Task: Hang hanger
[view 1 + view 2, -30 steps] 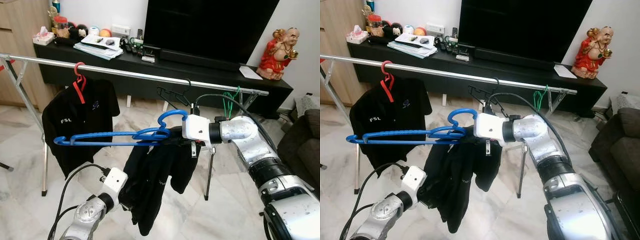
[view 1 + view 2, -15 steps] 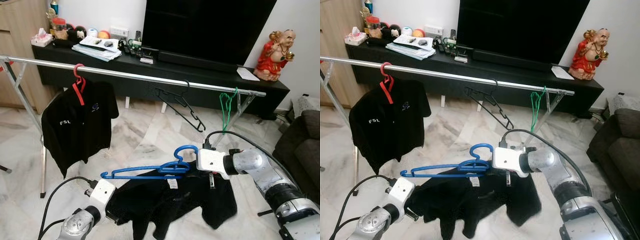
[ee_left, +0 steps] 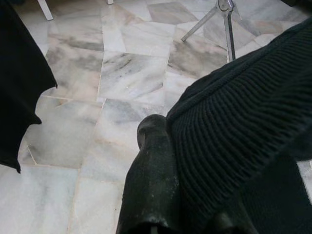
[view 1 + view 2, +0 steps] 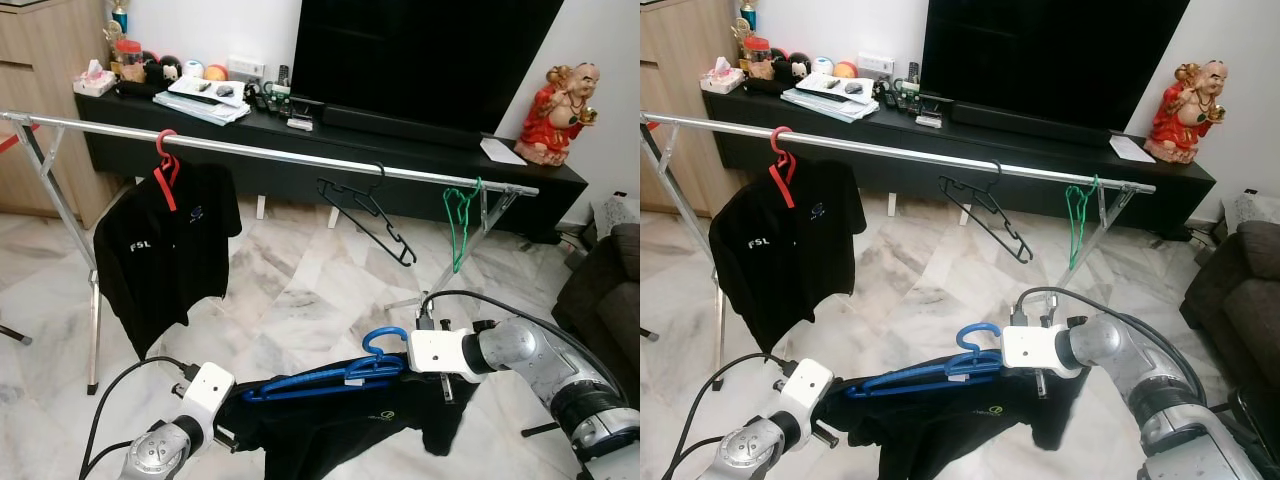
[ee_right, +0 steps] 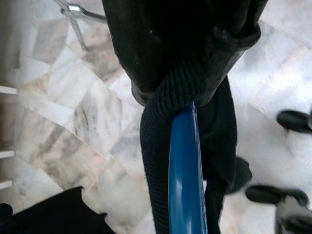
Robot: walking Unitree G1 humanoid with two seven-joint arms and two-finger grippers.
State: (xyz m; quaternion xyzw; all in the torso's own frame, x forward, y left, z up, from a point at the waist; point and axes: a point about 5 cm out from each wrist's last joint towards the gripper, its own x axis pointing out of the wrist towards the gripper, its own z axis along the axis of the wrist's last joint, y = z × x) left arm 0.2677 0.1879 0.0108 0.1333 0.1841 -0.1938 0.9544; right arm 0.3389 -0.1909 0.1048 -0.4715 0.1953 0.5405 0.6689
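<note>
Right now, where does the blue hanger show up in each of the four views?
Left eye view: blue hanger low centre, over the black shirt, held at its hook end by the right end effector.
Right eye view: low centre, same pose.
Left wrist view: not visible; knit fabric beside one black finger.
Right wrist view: a blue bar under the collar.
Shared landmark: the marble floor.

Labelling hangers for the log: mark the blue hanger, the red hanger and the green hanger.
blue hanger [image 4: 383, 338]: left eye view, on its hook.
red hanger [image 4: 165, 160]: left eye view, just below the hook.
green hanger [image 4: 1076, 215]: right eye view, on its wire loop.
</note>
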